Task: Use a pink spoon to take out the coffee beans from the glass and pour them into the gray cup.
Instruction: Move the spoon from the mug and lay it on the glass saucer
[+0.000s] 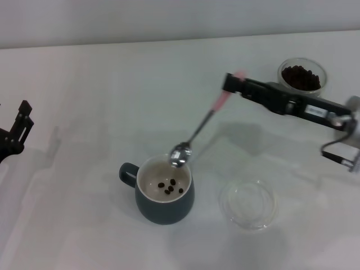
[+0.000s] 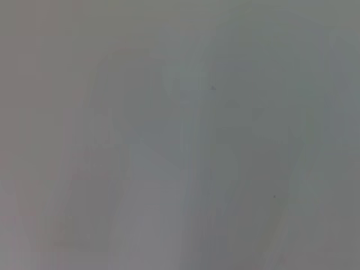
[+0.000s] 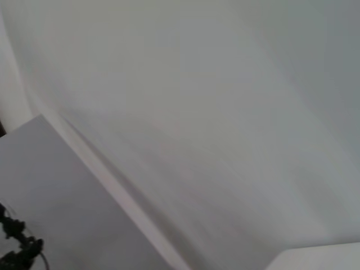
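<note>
Late in the task, beans in the cup and the spoon leaving. Landmark is the gray cup (image 1: 165, 196), sitting on the white surface (image 1: 84, 112) with its handle toward the robot's left. A few beans (image 1: 170, 186) already lie on its cream bottom, so at least one scoop looks delivered. The spoon (image 1: 199, 128) hangs over the cup's far rim, bowl down and tipped toward the opening, pink handle rising up and away to the right of the cup. The bowl looks empty or nearly so; I can't tell for sure. Right hand (image 1: 232, 84) is closed on the pink handle end, up and to the right of the cup, clear of the surface. The glass (image 1: 302, 75) stands well to the cup's right and farther back, behind the right arm, with a dark heap of beans filling its bottom, but the scooping looks done: next the spoon gets put down. A flat clear saucer (image 1: 248, 203) sits just right of the cup, nothing in it. Left hand (image 1: 19, 126) is parked far left of the cup, holding nothing, fingers apart. Wrist views show only blank surface or wall.
</note>
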You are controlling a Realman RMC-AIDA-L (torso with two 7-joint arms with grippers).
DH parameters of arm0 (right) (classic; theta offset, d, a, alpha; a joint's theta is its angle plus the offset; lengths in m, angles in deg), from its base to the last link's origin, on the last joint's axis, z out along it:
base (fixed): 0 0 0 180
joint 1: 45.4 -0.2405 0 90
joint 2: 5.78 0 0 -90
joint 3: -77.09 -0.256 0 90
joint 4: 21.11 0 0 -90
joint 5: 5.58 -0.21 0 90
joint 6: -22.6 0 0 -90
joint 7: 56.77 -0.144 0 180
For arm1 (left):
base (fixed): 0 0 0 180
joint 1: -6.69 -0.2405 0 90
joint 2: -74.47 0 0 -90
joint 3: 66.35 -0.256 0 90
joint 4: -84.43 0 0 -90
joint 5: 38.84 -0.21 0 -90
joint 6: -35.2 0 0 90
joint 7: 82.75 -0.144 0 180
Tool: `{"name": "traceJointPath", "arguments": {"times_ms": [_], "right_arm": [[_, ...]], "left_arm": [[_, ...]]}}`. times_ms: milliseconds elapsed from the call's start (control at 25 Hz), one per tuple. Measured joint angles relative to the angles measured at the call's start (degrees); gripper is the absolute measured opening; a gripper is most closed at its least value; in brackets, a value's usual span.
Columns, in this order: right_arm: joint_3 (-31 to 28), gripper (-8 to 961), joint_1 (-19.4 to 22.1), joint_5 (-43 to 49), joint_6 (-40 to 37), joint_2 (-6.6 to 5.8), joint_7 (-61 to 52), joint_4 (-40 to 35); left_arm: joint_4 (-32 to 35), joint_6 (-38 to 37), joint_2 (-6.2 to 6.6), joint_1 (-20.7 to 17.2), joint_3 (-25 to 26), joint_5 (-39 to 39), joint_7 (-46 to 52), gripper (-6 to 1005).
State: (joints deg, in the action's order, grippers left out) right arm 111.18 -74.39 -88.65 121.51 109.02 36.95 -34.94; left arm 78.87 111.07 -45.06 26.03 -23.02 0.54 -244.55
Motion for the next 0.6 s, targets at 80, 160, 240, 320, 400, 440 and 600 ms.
{"name": "traceJointPath", "arguments": {"times_ms": [80,160,240,320,400,440,600], "right_arm": [[0.0,153,1.6,-0.1,0.1,-0.18,-0.8,-2.1],[-0.2,153,3.4,-0.2,0.2,-0.66,-1.5,-4.1],[-0.2,153,4.7,-0.3,0.2,-1.46,-1.7,-5.1],[-0.3,153,5.9,-0.3,0.2,-2.43,-1.7,-5.3],[-0.2,153,7.1,-0.3,0.2,-3.44,-1.4,-5.4],[-0.1,153,7.7,-0.2,0.2,-3.89,-1.2,-5.5],[0.4,151,9.9,0.6,0.1,-4.74,-0.9,-6.8]], "left_arm": [[0.0,0.0,0.02,0.0,0.0,0.0,0.0,652],[0.0,0.0,0.05,0.0,0.1,0.0,0.0,652],[0.0,0.0,0.06,0.1,0.1,0.0,0.0,651],[0.0,0.0,0.09,0.3,0.1,0.0,0.0,651],[0.0,0.0,0.13,0.4,0.0,0.0,0.0,651],[0.0,0.0,0.14,0.5,0.0,0.0,0.0,651],[0.0,0.0,0.16,0.6,0.0,0.0,0.0,651]]}}
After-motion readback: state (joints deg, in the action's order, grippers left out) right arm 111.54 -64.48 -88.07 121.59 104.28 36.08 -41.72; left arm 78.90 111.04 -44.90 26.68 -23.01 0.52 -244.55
